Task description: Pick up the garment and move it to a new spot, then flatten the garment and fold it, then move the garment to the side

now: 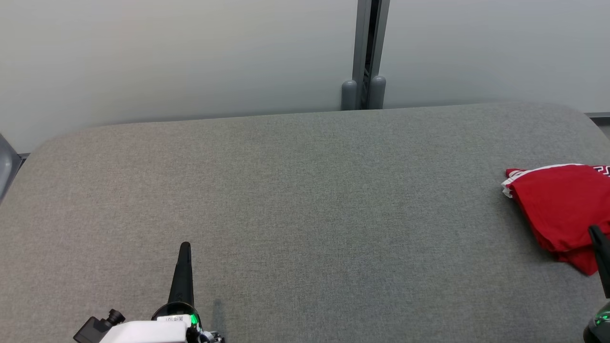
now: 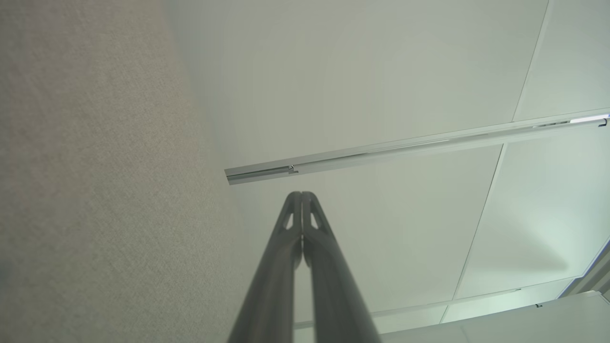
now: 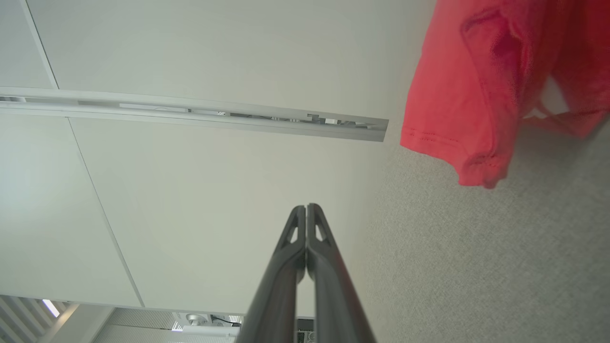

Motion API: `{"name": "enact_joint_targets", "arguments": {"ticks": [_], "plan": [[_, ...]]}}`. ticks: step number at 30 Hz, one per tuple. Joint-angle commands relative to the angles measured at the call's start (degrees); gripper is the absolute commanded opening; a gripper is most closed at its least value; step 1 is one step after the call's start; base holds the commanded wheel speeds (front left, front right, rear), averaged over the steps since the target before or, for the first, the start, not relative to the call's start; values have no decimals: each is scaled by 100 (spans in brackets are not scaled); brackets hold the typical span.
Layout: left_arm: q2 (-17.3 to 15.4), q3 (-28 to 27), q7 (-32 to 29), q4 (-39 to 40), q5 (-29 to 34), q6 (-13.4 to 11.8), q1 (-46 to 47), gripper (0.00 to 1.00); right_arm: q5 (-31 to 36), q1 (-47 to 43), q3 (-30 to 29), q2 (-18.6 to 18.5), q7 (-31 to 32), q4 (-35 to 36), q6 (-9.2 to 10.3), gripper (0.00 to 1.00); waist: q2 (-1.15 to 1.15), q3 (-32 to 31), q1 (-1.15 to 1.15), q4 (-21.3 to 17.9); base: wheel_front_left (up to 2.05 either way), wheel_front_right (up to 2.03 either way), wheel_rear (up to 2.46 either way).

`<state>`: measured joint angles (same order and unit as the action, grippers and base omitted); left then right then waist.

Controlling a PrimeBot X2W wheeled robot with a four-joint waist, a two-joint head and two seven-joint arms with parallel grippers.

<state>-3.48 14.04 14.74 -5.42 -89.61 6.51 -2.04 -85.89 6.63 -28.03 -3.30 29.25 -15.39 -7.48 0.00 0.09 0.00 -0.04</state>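
Here, left gripper (image 1: 185,247) closed, empty — right gripper (image 1: 595,232) likewise, near folded red garment (image 1: 557,205) on table (image 1: 305,190).

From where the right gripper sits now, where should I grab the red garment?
Probably its bunched near corner, approached from the robot's side with the right gripper. The red garment lies in stacked folds there, giving a raised edge beside that gripper. Jaws are shut; open first.

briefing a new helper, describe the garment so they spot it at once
Start at the wide grey fabric surface. Follow it to its right edge, where the garment lies loosely folded. It alone is bright red with white trim.
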Motion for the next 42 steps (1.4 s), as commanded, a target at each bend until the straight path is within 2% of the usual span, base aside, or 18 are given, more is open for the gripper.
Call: {"name": "enact_joint_targets", "arguments": {"ticks": [1, 10, 42], "plan": [[-7, -30, 17, -6, -84, 45, 102, 0, -107, 97, -48, -51, 56, -15, -2, 0, 0, 2, 0, 1, 0, 0, 0], [69, -45, 39, -27, -323, 129, 119, 0, -418, 136, -147, -50, 175, -107, -1, 0, 0, 17, 0, 6, 0, 0, 0], [66, -43, 34, -23, -310, 126, 114, 0, -391, 128, -146, -45, 168, -102, -1, 0, 0, 17, 0, 6, 0, 0, 0]]}}
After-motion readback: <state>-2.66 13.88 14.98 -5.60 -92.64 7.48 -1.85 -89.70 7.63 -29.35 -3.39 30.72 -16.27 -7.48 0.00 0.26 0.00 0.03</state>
